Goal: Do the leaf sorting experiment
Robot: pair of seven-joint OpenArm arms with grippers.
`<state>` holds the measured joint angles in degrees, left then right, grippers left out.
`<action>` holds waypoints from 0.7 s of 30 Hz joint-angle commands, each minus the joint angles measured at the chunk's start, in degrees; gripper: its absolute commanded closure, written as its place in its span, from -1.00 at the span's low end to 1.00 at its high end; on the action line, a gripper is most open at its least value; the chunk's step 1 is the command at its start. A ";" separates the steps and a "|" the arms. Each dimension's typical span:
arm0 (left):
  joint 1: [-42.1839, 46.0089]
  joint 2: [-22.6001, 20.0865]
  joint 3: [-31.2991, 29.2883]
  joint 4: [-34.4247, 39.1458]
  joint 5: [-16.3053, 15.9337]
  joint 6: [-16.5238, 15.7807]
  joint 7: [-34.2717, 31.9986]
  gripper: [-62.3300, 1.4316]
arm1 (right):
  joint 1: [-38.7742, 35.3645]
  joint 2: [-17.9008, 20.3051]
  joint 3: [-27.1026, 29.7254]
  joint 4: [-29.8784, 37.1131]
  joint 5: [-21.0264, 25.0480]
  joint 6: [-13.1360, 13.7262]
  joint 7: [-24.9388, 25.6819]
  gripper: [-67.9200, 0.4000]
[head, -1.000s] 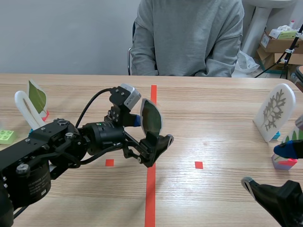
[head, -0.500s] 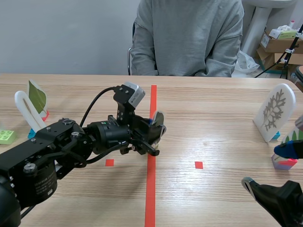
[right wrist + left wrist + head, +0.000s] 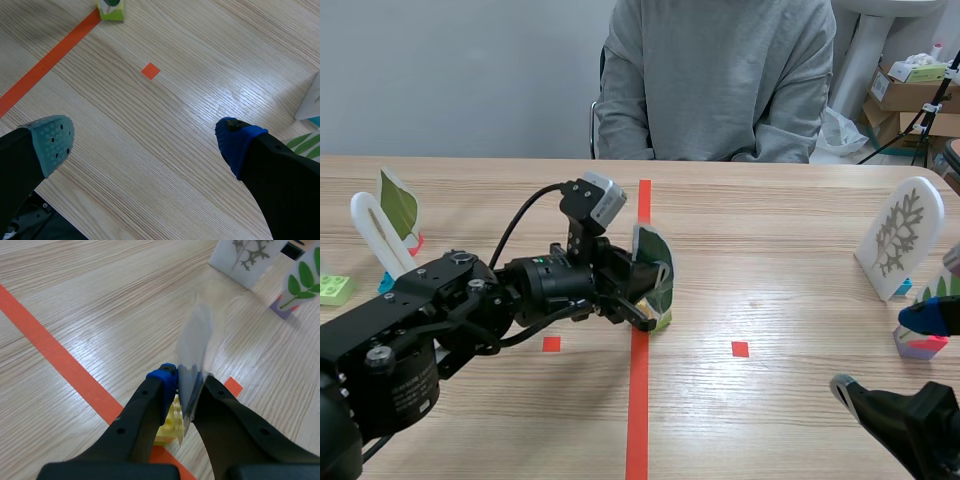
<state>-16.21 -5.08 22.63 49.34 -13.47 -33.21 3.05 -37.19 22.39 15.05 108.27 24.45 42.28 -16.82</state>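
A white card with a dark green leaf (image 3: pixel 656 268) stands in a yellow-green block (image 3: pixel 662 320) on the red centre tape line. My left gripper (image 3: pixel 645 292) is shut on the card just above the block. In the left wrist view the card (image 3: pixel 193 355) shows edge-on and blurred between the fingers (image 3: pixel 162 379), with the block (image 3: pixel 170 424) under them. My right gripper (image 3: pixel 142 142) hangs open over bare table at the front right (image 3: pixel 885 352), holding nothing.
A leaf card, another white card (image 3: pixel 390 215) and a green block (image 3: pixel 332 290) are at the far left. A white card with a branching leaf (image 3: pixel 898 235) and a purple-based leaf card (image 3: pixel 300 282) stand at the right. A person (image 3: pixel 720 80) sits across the table.
My left gripper went from open around the leaf card to shut on it. The card tipped low half a second ago and now stands upright by the tape line. The right arm kept still.
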 commanded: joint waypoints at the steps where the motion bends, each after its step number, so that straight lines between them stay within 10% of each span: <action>1: 2.16 -0.63 -1.14 4.13 -0.24 -1.03 -0.44 0.83 | -0.11 0.79 0.66 0.90 -0.26 0.44 0.70 -0.70; 11: 21.42 -4.35 -20.04 22.64 -7.21 -3.63 -0.48 0.83 | -0.09 0.79 0.66 0.90 -1.25 0.44 1.62 -0.70; 21: 29.68 -5.64 -40.00 24.09 -11.65 -1.99 -1.95 0.83 | 0.09 0.79 0.66 0.90 -1.25 0.44 1.79 -0.70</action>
<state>14.92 -9.87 -18.28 73.47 -24.51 -35.68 2.33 -37.19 22.39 15.05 108.27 22.55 42.28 -15.66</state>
